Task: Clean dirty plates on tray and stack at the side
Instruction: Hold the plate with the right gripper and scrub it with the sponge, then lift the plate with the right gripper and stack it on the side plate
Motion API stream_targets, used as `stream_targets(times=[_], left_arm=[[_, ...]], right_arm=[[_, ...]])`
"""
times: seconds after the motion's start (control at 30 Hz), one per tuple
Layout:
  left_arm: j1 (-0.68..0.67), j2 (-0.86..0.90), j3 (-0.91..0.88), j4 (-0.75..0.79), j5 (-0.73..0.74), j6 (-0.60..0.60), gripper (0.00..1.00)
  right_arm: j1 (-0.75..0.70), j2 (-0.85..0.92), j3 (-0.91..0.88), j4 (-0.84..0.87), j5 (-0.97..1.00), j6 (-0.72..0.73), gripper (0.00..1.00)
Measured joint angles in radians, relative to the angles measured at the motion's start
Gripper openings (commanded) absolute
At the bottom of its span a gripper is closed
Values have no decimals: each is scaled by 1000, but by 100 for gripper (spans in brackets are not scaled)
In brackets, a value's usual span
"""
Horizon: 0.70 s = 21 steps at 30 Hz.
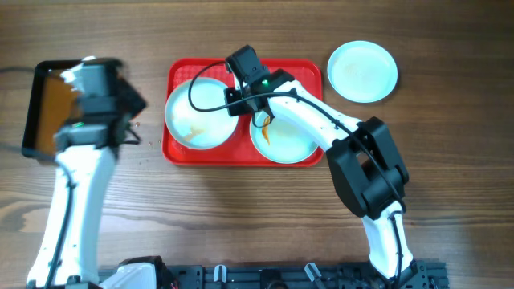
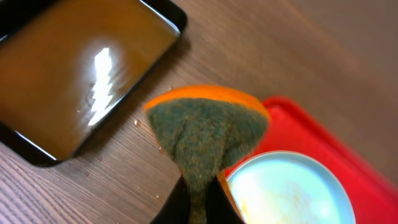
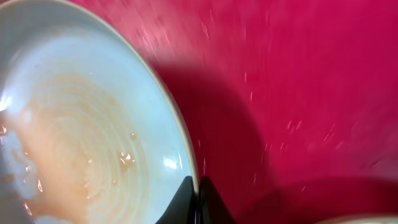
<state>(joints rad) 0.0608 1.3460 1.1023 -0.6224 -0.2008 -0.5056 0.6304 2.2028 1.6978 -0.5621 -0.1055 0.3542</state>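
Tray (image 1: 238,151): red, lies at the middle of the table's (image 1: 241,217) far edge with its long side along that edge. It carries one plate.
Left plate (image 1: 205,120): held tilted above the tray's left half by the right gripper. There is a brownish-orange smear over its near-left part. A black cable crosses above its far side.
Right plate (image 1: 289,143): on the tray's right half, toward the near edge. It has an orange streak on its left part, and the right arm partly covers it.
Third plate (image 1: 362,71): off the tray, on bare wood just past the tray's far right corner. It looks mostly clean and sits alone.
Pan (image 1: 48,104): black, holds brown water, and sits toward the table's far left corner, well apart from the tray.
Right gripper (image 3: 193,200): over the tray's far middle, at the left plate's right rim. The fingers are pinched almost together with the rim between them. The wrist view shows the smeared plate on the left and red tray on the right.
Left gripper (image 2: 198,198): above the wood between the pan and the tray's left edge. The fingers are closed tight on the sponge.
Sponge (image 2: 208,130): orange with a green scrub face, fanning out past the fingertips. It hangs in the air and touches neither plate nor pan.
Drops: a few small wet specks on the wood between pan and tray.
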Motion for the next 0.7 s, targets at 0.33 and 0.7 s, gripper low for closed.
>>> stream_targets(times=[0.33, 0.7], left_arm=[[488, -4, 0, -54, 447, -13, 4], [488, -3, 0, -71, 462, -12, 4]], right_arm=[[218, -196, 77, 201, 908, -840, 4], [364, -196, 77, 309, 1128, -1232, 4]])
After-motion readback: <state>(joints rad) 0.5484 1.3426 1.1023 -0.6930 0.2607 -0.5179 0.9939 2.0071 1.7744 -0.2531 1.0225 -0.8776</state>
